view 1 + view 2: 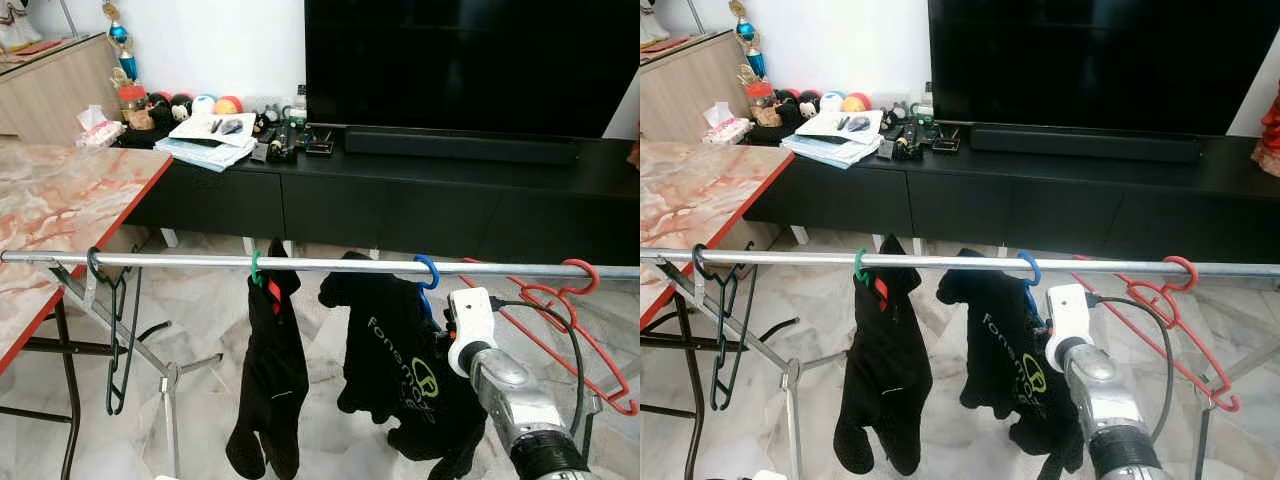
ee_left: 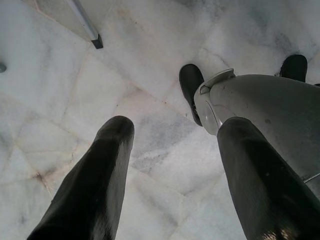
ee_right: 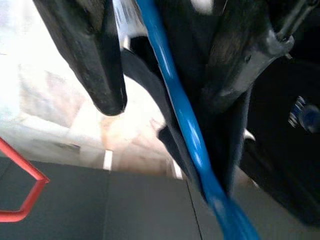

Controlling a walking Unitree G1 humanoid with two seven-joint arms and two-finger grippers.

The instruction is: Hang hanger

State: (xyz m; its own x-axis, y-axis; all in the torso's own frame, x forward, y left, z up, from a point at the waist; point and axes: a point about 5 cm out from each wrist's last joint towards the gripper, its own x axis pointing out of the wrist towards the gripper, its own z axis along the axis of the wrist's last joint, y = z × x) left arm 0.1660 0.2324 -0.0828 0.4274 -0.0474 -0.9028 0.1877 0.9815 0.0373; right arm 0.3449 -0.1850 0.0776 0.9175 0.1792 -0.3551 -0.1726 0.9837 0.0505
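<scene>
Far left: marble-topped table (image 1: 60, 200) with a red edge, beside a light wooden cabinet (image 1: 55, 95). On the black TV console (image 1: 400, 190) behind, a tissue box (image 1: 98, 125), a row of round plush balls (image 1: 195, 103), a stack of papers (image 1: 205, 140), remotes and small gadgets, then a soundbar (image 1: 460, 145) under a dark television (image 1: 470, 60).

Across the foreground, a silver rail (image 1: 180, 261) of a drying rack. Hooked at its left end, bare dark hangers (image 1: 115, 330). Further right, a green hanger hook (image 1: 256, 268) carrying a black garment (image 1: 268, 390). Next, a blue hanger (image 3: 185, 125) hooked over the rail and carrying a black shirt (image 1: 395, 370) printed with pale lettering and a logo. Right gripper (image 3: 165, 75) raised just under the rail at this hanger, fingers parted with the blue wire running between them; whether pinched, cannot tell. Far right, a bare red hanger (image 1: 575, 330) hooked on the rail.

Left gripper (image 2: 170, 150) hanging low over the pale marble floor (image 2: 75, 100), fingers spread wide with nothing between them, near the robot's own silver leg (image 2: 270, 105).
</scene>
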